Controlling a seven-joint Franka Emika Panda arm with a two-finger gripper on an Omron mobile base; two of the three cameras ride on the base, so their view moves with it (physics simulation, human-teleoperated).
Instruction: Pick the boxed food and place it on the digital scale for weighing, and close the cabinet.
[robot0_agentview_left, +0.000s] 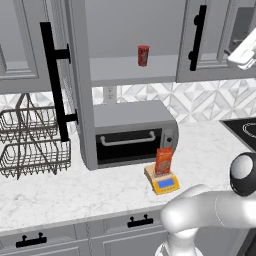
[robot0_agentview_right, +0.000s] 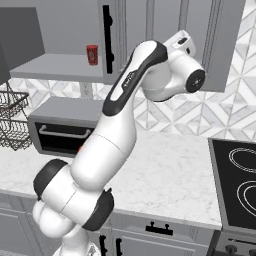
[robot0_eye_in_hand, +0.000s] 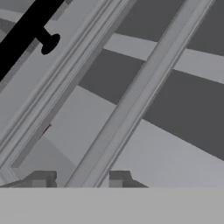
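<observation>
Box (robot0_agentview_left: 163, 160) sits upright on the scale (robot0_agentview_left: 163, 181), on the bench (robot0_agentview_left: 75, 195) just in front of the toaster oven (robot0_agentview_left: 131, 134), at its 5 o'clock corner. Cabinet (robot0_agentview_left: 131, 40) left door (robot0_agentview_left: 75, 85) hangs open, black handle (robot0_agentview_left: 54, 80) facing out; red can (robot0_agentview_left: 143, 55) on the shelf inside. Pincer (robot0_eye_in_hand: 78, 178) is up at the cabinet panels, tips apart with nothing visible between them; whether fully open, can't tell. Wire racks (robot0_agentview_left: 30, 142) at 9 o'clock.

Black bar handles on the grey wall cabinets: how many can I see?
2. One handle runs down the open door swung out at the left; the other handle is on the door right of the open shelf. More may be out of view.
</observation>
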